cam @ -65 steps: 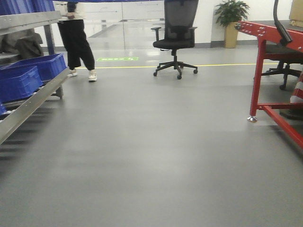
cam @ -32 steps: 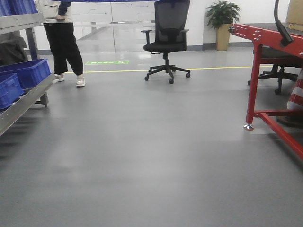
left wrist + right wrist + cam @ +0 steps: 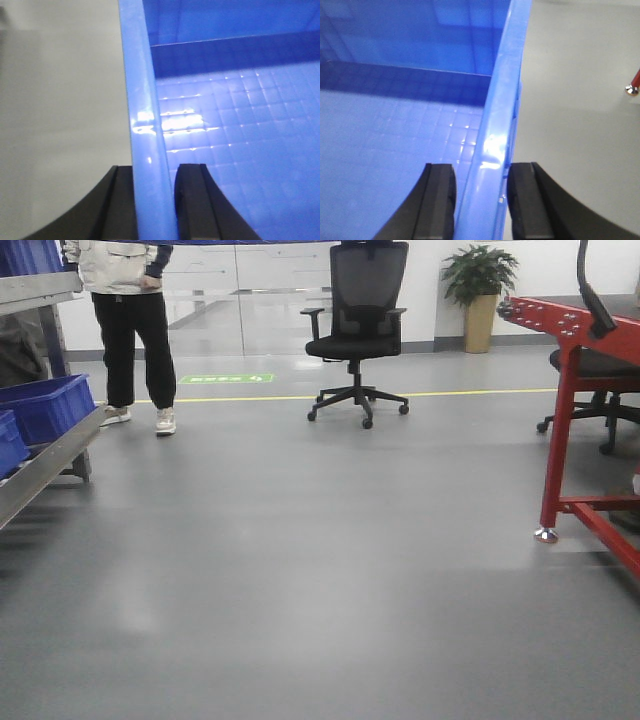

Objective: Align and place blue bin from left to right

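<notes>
I hold a blue bin between both arms. In the left wrist view its grid-patterned floor [image 3: 240, 125] fills the right side, and my left gripper [image 3: 154, 170] is shut on the bin's left wall. In the right wrist view the bin's inside [image 3: 395, 130] lies to the left, and my right gripper [image 3: 481, 170] is shut on its right wall. Grey floor shows beyond each wall. Neither gripper shows in the front view.
A metal rack [image 3: 45, 465] with other blue bins [image 3: 45, 405] stands at the left edge. A person [image 3: 125, 330] stands beside it. A black office chair [image 3: 360, 330] is straight ahead. A red table frame [image 3: 570, 390] is on the right, and a potted plant [image 3: 478, 290] behind it.
The front view has advanced over the floor. The rack and its bins have slid toward the left edge, and the red table leg and the chair sit lower in the frame.
</notes>
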